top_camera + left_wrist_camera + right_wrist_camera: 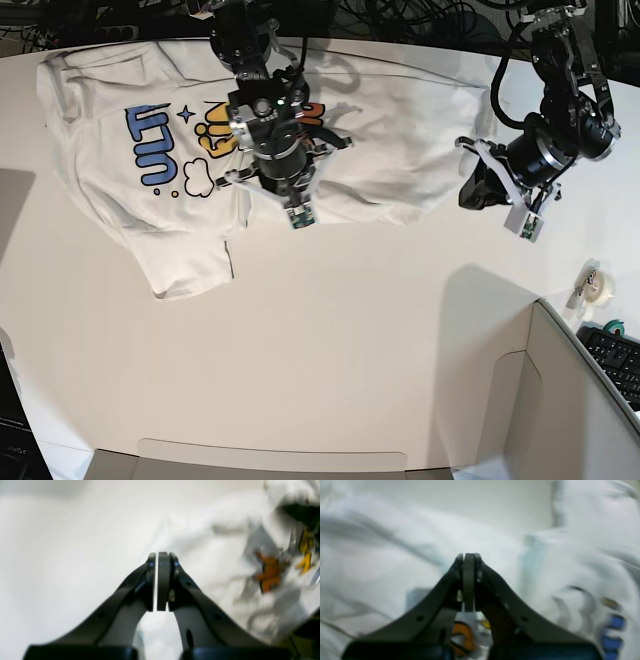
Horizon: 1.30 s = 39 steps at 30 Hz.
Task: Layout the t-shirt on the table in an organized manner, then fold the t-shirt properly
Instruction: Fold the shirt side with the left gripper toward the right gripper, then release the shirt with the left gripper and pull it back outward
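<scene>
The white t-shirt lies spread along the far side of the table, its blue, yellow and orange print facing up at the left. My right gripper hangs over the shirt's middle beside the print. In the right wrist view its jaws are shut with nothing between them, above rumpled cloth. My left gripper sits at the shirt's right edge. Seen from the left wrist, it is shut and holds nothing, with the shirt to its right and bare table to its left.
A tape roll and a keyboard lie at the right edge. Grey-white box panels stand at the lower right and along the front. Cables run behind the table's far edge.
</scene>
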Tool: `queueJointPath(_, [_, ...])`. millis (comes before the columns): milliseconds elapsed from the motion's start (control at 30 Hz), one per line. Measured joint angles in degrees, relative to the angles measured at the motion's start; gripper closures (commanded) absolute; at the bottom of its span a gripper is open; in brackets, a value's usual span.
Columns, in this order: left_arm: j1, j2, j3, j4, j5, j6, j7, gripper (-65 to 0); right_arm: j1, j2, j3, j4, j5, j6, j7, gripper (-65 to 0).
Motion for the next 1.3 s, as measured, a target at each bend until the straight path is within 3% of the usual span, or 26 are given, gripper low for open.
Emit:
queueJointPath(100, [-3.9, -0.1, 0.5, -1.4, 0.2, 0.1, 0.3, -1.9, 0.3, -0.4, -1.4, -5.7, 0.9, 0.4, 2.6, 0.0])
queueJointPath(233, [-9.4, 0.0, 5.1, -6.6, 0.2, 0.2, 5.8, -1.9, -1.1, -0.1, -1.1, -6.3, 0.0, 0.3, 4.7, 0.0])
queueJointPath(367, [-14.3, -0.3, 9.9, -13.9, 0.0, 0.2, 5.9, -1.9, -3.0, -0.3, -1.2, -5.5, -0.5, -0.1, 5.3, 0.0])
queueJointPath(600, [-15.3, -0.3, 11.9, -18.6, 0.4, 0.2, 6.1, -1.9, -3.5, -0.4, -1.4, -5.3, -0.7, -0.1, 4.5, 0.0])
queueJointPath(933, [-17.3, -0.2, 21.2, -18.6, 0.3, 0.2, 6.1, -2.0, -3.8, -0.5, -1.4, -5.6, -0.8, -0.3, 4.8, 0.0])
queueJointPath(1300, [-21.3, 2.1, 25.6, -23.3, 0.4, 0.2, 4.9, -2.0, -3.4, -0.6, -1.6, -6.2, -1.4, -0.5, 4.0, 0.0])
